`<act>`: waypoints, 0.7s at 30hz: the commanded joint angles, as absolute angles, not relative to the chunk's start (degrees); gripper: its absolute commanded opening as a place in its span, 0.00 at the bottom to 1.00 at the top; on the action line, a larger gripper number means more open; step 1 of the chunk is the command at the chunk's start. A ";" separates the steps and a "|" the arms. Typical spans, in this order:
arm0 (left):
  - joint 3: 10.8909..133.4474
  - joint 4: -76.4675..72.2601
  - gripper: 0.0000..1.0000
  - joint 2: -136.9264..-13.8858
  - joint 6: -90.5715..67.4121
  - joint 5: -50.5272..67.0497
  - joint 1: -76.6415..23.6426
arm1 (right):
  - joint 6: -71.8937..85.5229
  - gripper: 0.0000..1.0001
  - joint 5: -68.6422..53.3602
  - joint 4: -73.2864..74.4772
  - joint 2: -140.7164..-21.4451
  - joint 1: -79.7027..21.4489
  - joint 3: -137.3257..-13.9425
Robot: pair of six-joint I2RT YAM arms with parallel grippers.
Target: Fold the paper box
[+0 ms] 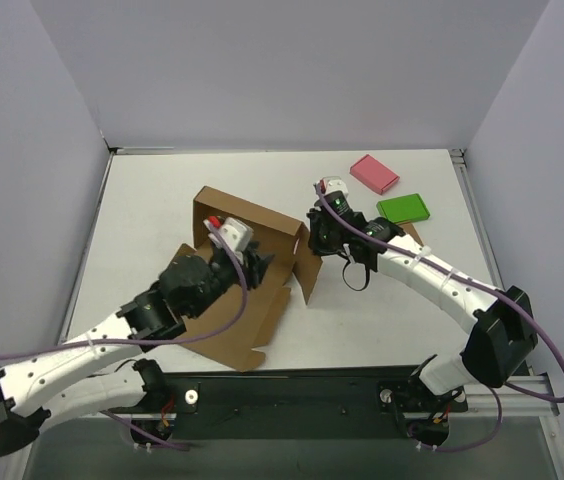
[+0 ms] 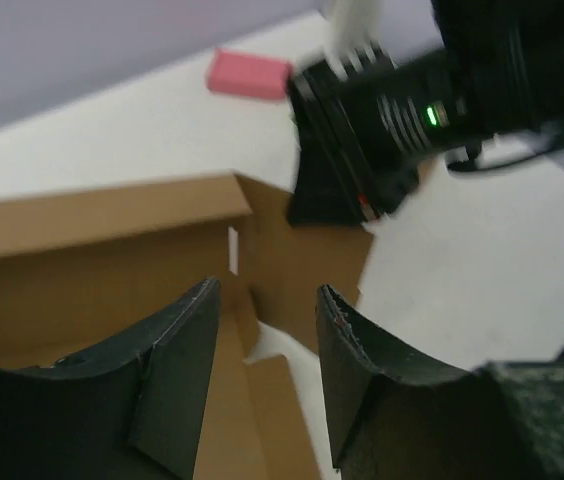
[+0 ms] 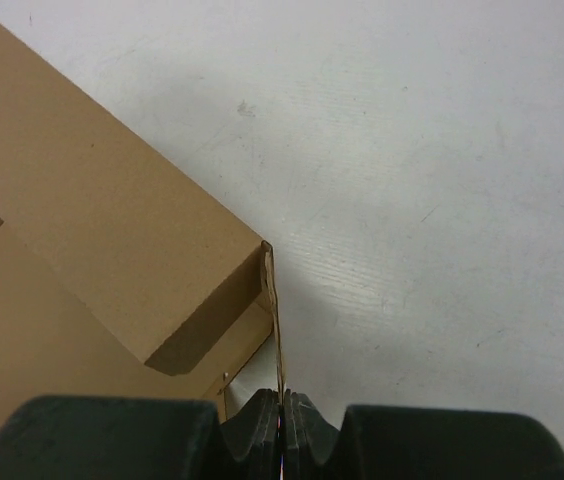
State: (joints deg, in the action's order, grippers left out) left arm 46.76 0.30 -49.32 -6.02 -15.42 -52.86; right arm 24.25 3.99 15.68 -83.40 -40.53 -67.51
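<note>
**Figure. Box partly erected, both arms at its right end.**

The box [image 1: 252,270] lies left of centre on the table [image 1: 152,200]. Its far wall stands upright, its near panel lies flat toward the arm bases, and its right side flap [image 1: 307,265] is raised. From the right wrist camera I see the right jaws clenched on the thin top edge of that flap [image 3: 274,300], gripping only a narrow margin of cardboard. The left jaws are moving fast above the box [image 2: 102,260], released, with nothing between them and the floor panel showing in the gap. A pink block [image 1: 374,173] and a green block [image 1: 403,208] lie well apart from the box, on the far side of the right arm.

**Hazards, as I judge them.**
- (a) The pinch is shallow, so a pull across the flap's plane could slide the board out of the jaws or crease it away from the score line.
- (b) Nothing pins the box down. If I swing the flap with the right arm alone, the whole sheet may skid or pivot on the table and the far wall may fall back.
- (c) The left jaws are close to the flap's inward path, so folding before I withdraw or reposition them risks trapping them or knocking the two wrists together.
- (d) A wide sweep of the right arm could strike the green block.
</note>
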 commanded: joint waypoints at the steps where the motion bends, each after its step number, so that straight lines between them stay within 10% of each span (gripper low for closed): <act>1: 37.63 -9.30 0.52 -58.24 -15.81 -22.68 -62.74 | 22.59 0.00 3.34 18.11 -83.67 -39.03 -69.17; 21: 22.69 -20.56 0.49 -58.97 -26.18 -15.04 -55.83 | 14.94 0.00 -3.95 19.16 -83.23 -32.96 -70.31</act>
